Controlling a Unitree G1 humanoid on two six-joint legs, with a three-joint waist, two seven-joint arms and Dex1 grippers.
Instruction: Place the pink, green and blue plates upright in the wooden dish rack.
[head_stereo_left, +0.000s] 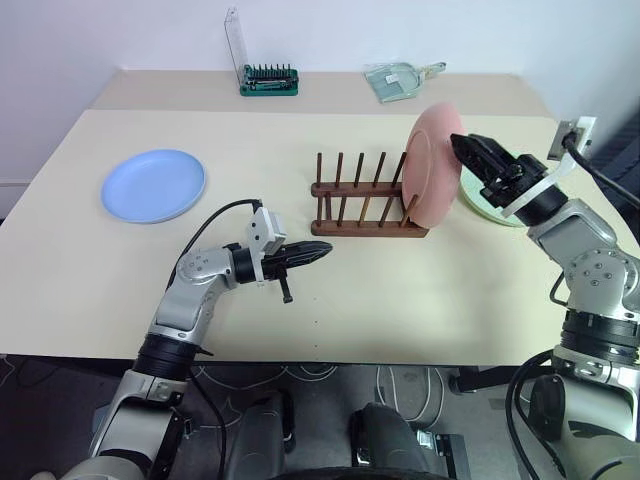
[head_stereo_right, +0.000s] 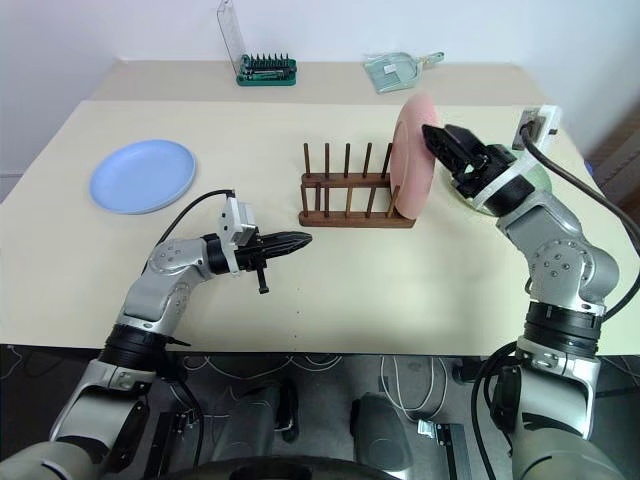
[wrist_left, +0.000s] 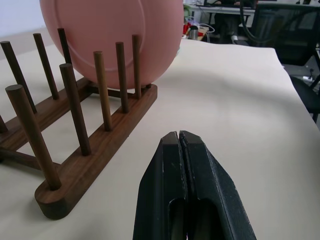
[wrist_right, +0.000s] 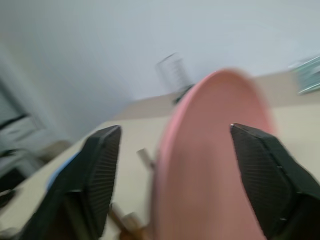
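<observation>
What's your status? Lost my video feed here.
Left end effector shut, idle near rack. Right end effector open astride pink plate, upright in rack's end slot. Blue plate, green plate flat on table. Nothing blocking.

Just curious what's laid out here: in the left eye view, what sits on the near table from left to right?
Round light blue plastic plate → dark wooden pegged dish rack → round salmon pink plastic plate, upright in the rack's right end.

Head pair looking down over the table (head_stereo_left: 300, 300), only the right wrist camera closing on the pink plate (wrist_left: 115, 40), rack (wrist_left: 95, 160) shared.
</observation>
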